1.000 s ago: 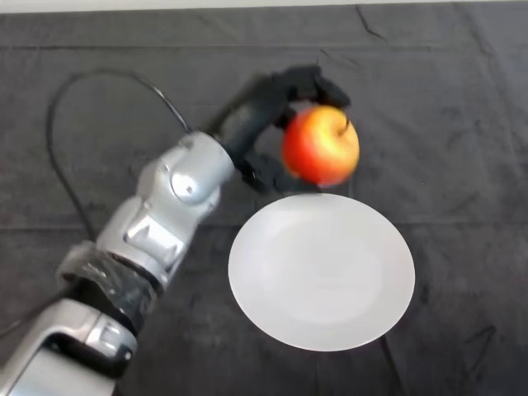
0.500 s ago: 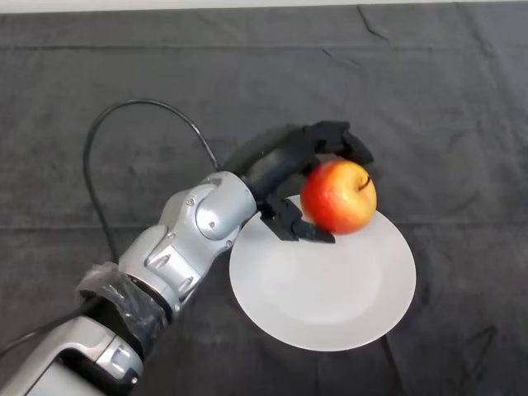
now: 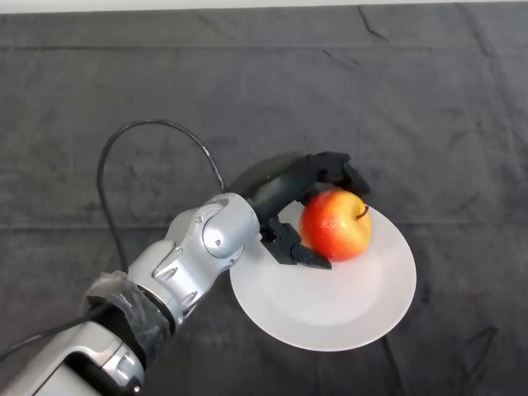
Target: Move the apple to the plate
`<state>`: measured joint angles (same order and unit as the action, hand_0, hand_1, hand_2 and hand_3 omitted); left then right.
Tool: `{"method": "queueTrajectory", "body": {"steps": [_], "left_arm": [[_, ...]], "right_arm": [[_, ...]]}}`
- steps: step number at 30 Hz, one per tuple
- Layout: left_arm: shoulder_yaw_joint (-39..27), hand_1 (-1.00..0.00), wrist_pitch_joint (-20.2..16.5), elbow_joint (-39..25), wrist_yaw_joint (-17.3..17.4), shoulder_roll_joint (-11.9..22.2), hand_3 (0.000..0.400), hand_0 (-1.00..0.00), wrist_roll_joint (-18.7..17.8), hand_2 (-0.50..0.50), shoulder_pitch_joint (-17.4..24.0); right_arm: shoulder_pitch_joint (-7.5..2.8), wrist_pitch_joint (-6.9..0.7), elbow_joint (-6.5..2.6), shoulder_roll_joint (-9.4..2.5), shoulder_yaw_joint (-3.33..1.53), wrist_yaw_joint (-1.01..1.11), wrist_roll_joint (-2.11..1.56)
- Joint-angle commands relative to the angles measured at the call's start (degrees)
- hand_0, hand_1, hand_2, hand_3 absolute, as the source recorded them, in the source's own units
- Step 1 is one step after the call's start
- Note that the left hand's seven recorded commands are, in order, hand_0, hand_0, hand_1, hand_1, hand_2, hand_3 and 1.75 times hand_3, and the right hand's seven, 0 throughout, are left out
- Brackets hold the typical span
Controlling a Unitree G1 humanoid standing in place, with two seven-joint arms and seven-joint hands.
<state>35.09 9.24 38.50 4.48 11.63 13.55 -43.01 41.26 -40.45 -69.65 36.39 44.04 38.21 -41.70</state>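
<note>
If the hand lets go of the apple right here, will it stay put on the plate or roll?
The apple is round and smooth, so it may roll a little. It sits over the far part of the plate, near the rim, so a roll could carry it off. The left hand curls round it; opening slowly seems safer.

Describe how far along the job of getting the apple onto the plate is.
Done: the apple is over the far part of the white plate. In hand: the robot hand is curled round it. Left: letting go; whether the apple rests on the plate cannot be told.

A robot test bench: a table (image 3: 462,99) draped in dark cloth, bare but for props.
</note>
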Motion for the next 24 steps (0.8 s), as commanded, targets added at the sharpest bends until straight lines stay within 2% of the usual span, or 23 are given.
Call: {"method": "queueTrajectory", "body": {"steps": [1,2,3,11,13,14,15,16,20,22,24], "left_arm": [[3.0,-0.25,-1.2,4.1,1.0,1.7,0.400,-1.00,-0.1,-0.38,1.9],[3.1,-0.08,-1.3,4.2,1.0,1.7,0.395,-0.99,-0.2,-0.45,1.8],[3.3,0.00,-1.4,4.4,1.1,1.7,0.370,-0.93,-0.3,-0.46,1.8],[3.8,0.00,-2.3,4.5,1.8,2.0,0.348,-0.87,-0.9,-0.44,1.3],[3.8,0.00,-2.6,4.1,2.1,2.3,0.325,-0.81,-1.1,-0.41,1.1],[3.7,0.00,-2.7,3.9,2.3,2.5,0.281,-0.70,-1.2,-0.35,1.0],[3.6,0.00,-2.8,3.5,2.5,2.8,0.268,-0.67,-1.4,-0.34,1.0],[3.4,0.00,-2.8,3.2,2.7,3.1,0.160,-0.40,-1.4,-0.20,1.0],[2.6,0.00,-2.7,1.6,3.2,4.6,0.147,-0.37,-1.7,-0.18,1.3],[2.1,0.00,-2.6,0.7,3.3,5.3,0.000,0.00,-1.7,0.00,1.5],[1.5,0.00,-2.5,-0.2,3.2,5.9,0.000,0.00,-1.7,0.00,1.7]], "right_arm": [[0.36,-0.11,0.83,1.09,0.56,-0.21,-0.88],[0.37,-0.11,0.83,1.09,0.56,-0.21,-0.88],[0.37,-0.12,0.82,1.10,0.56,-0.21,-0.88],[0.38,-0.12,0.78,1.11,0.56,-0.20,-0.89],[0.38,-0.13,0.78,1.12,0.56,-0.20,-0.89],[0.39,-0.13,0.77,1.12,0.56,-0.20,-0.89],[0.39,-0.13,0.77,1.12,0.56,-0.20,-0.90],[0.39,-0.13,0.77,1.12,0.56,-0.20,-0.90],[0.39,-0.13,0.76,1.12,0.56,-0.20,-0.90],[0.39,-0.12,0.77,1.12,0.55,-0.20,-0.90],[0.38,-0.12,0.77,1.12,0.55,-0.20,-0.90]]}}
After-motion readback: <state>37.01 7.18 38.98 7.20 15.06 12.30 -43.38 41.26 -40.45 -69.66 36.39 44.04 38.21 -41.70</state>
